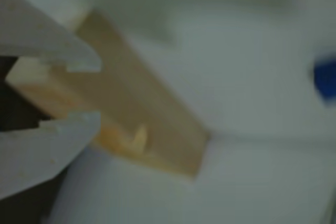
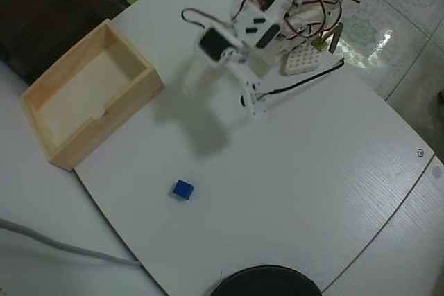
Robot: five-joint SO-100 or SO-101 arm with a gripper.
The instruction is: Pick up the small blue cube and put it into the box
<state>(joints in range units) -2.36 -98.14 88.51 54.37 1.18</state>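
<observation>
The small blue cube sits alone on the white table, at the lower middle of the overhead view. In the blurred wrist view it shows at the right edge. The pale wooden box stands at the left, holding nothing I can see. In the wrist view one corner of the box lies just beyond my fingertips. My white gripper hangs above the table between the box and the arm's base, well away from the cube. In the wrist view the gripper is open with nothing between the jaws.
A small white perforated block lies by the arm's base at the top. A black round object pokes in at the bottom edge. A grey cable runs along the lower left. The tabletop's curved edge runs at the right.
</observation>
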